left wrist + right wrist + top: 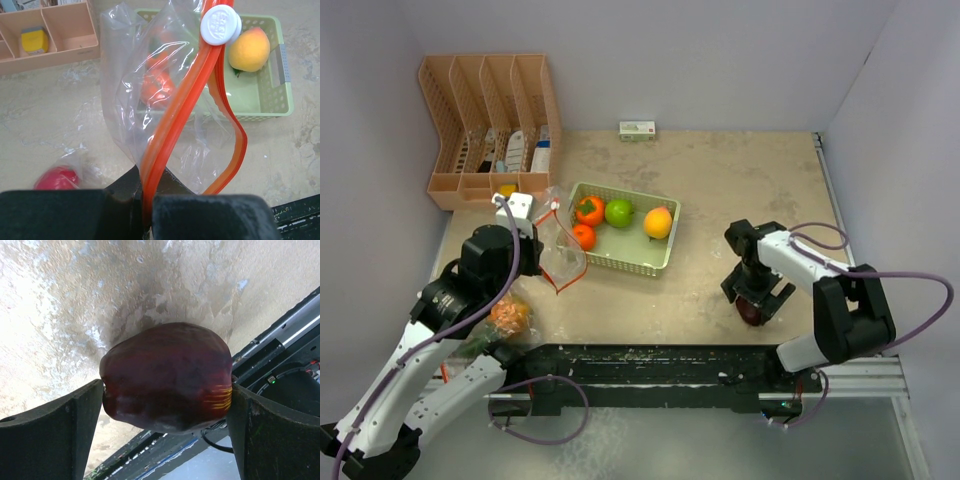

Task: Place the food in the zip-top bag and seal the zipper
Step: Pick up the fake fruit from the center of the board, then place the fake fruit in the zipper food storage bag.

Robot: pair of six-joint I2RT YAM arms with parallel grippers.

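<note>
My left gripper (pixel 142 197) is shut on the orange zipper strip of the clear zip-top bag (pixel 150 105), holding it upright with its mouth open; the white slider (pixel 220 25) sits at the top. The bag also shows in the top view (pixel 563 255) beside the green basket (pixel 665 255). My right gripper (pixel 167 400) is open around a dark purple fruit (pixel 167 377) just above the table near the front edge (pixel 752 305). The basket holds an orange persimmon (pixel 589 209), an orange (pixel 583 236), a green apple (pixel 619 211) and a yellow mango (pixel 658 222). A clear plastic bag with orange items (pixel 509 316) lies under my left arm.
A pink divided organizer (pixel 490 125) stands at the back left. A small white-and-green box (pixel 637 129) lies by the back wall. A red item in plastic wrap (pixel 56 178) lies left of the bag. The black rail (pixel 650 365) runs along the front edge.
</note>
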